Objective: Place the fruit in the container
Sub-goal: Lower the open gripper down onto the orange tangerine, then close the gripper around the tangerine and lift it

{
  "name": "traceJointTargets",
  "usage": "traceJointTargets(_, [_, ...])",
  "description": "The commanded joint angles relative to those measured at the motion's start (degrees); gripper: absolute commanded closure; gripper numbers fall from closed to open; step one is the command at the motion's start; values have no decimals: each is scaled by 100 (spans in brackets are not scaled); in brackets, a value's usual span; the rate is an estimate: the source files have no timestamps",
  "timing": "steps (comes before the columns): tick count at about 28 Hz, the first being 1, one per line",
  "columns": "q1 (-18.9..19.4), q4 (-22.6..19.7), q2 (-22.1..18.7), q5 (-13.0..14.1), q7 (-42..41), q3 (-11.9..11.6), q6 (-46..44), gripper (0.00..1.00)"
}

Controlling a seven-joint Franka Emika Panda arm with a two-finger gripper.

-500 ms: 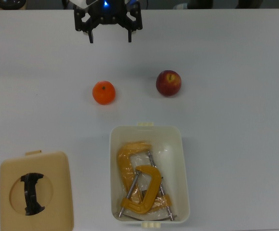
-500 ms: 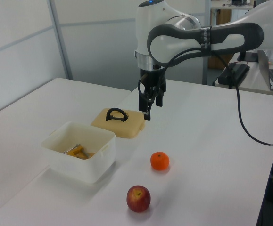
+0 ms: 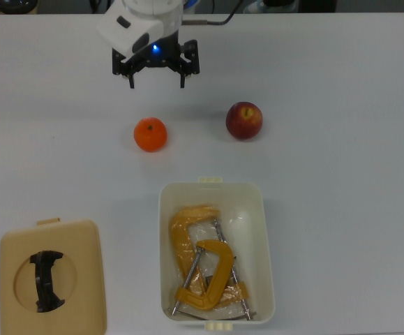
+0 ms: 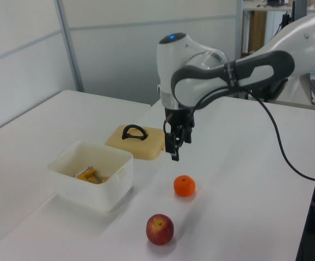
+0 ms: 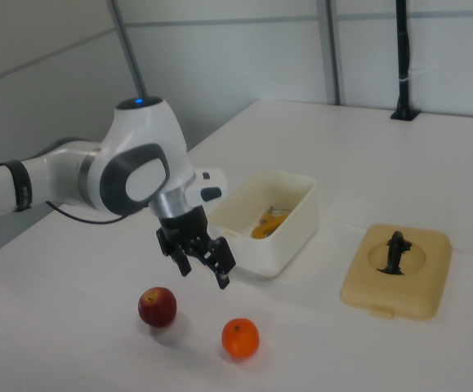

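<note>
A bright orange fruit (image 3: 150,134) and a red apple (image 3: 244,120) rest side by side on the white table, apart from each other. Below them in the top view stands the cream-white container (image 3: 164,230), which holds orange C-clamps. My gripper (image 3: 157,82) hangs open and empty above the table, just above the orange in the top view. In the left view the gripper (image 4: 174,154) hovers a short way behind the orange (image 4: 184,186), with the apple (image 4: 160,229) nearer the camera. In the right view the gripper (image 5: 204,275) is over both fruits, and the container (image 5: 278,245) lies behind it.
A flat tan lid (image 3: 83,241) with a black handle lies at the top view's lower left, beside the container. The white arm reaches in from the top view's upper edge. A black cable (image 4: 281,144) trails over the table at the left view's right.
The gripper has come down and moved closer to the orange, still open. Both fruits, the container and the lid have not moved.
</note>
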Motion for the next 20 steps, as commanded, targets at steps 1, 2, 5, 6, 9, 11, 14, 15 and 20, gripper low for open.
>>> traceJointTargets(1, [60,-586,-93,-111,125,-67,608,0])
traceJointTargets(2, [60,-657,-76,-120,125,-67,732,0])
traceJointTargets(5, [51,-772,73,-199,142,-75,1014,0])
traceJointTargets(6, [51,-798,196,-321,230,-67,1119,0])
traceJointTargets(9, [43,-860,372,-576,388,-67,1339,0])
traceJointTargets(11, [34,-991,504,-761,528,-67,1654,0])
traceJointTargets(14, [25,-1079,610,-876,626,-76,1910,0])
traceJointTargets(15, [8,-1088,645,-902,626,-84,1963,0])
traceJointTargets(20, [-10,-1141,812,-1008,626,-172,2165,0])
